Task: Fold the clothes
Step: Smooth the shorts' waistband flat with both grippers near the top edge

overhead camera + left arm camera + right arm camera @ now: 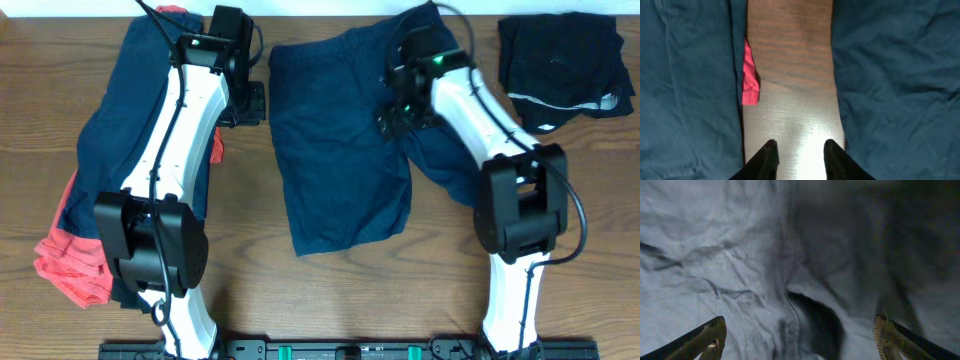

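Observation:
Navy shorts [335, 150] lie spread flat in the middle of the table. My right gripper [395, 112] hovers over their right part, open and empty; in the right wrist view its fingers [799, 335] straddle a fold in the fabric [740, 270]. A pile at the left holds a navy garment [120, 110] over a coral-red one [70, 260]. My left gripper [250, 100] is open and empty over the bare wood strip between pile and shorts; the left wrist view shows its fingers [799, 157] above the wood, with a coral-red edge [749, 75] peeking out.
A folded black garment [560, 65] with a pale waistband lies at the back right corner. Bare wooden tabletop [360, 290] runs along the front. The arm bases stand at the front edge.

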### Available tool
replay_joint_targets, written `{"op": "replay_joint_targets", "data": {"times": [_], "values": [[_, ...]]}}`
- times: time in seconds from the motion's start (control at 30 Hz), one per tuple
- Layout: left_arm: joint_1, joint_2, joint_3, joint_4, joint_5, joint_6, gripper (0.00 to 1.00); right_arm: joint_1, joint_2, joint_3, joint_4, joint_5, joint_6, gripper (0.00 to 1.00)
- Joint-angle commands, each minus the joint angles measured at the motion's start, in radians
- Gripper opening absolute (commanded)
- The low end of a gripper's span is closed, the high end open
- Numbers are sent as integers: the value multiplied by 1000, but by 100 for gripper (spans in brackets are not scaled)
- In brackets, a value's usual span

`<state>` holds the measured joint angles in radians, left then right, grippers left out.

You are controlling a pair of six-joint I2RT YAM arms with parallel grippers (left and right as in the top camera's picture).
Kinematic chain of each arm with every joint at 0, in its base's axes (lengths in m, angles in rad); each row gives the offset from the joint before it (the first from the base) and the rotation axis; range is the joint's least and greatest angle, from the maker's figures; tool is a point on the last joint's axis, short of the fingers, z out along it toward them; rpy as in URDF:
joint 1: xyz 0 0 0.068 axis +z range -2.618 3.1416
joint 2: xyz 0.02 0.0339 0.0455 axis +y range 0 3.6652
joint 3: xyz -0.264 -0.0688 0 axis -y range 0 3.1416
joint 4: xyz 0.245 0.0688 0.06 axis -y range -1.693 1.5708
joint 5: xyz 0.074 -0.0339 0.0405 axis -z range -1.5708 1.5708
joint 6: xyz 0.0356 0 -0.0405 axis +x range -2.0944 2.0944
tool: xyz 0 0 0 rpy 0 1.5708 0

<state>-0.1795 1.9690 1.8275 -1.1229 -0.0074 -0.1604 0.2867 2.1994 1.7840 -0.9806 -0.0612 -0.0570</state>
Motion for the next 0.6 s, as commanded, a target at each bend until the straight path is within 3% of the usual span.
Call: {"op": "replay_joint_targets", "data": {"times": [0.0, 0.3, 0.57], "values": [[0, 8, 5, 19, -13, 8, 37, 27, 6, -67, 37, 104, 20, 93], [0, 8, 5, 129, -13, 29, 51, 31, 7, -188, 203, 114, 40, 99], [0, 8, 5, 247, -13, 36, 60, 18, 14, -323, 450, 114, -12, 99]]}}
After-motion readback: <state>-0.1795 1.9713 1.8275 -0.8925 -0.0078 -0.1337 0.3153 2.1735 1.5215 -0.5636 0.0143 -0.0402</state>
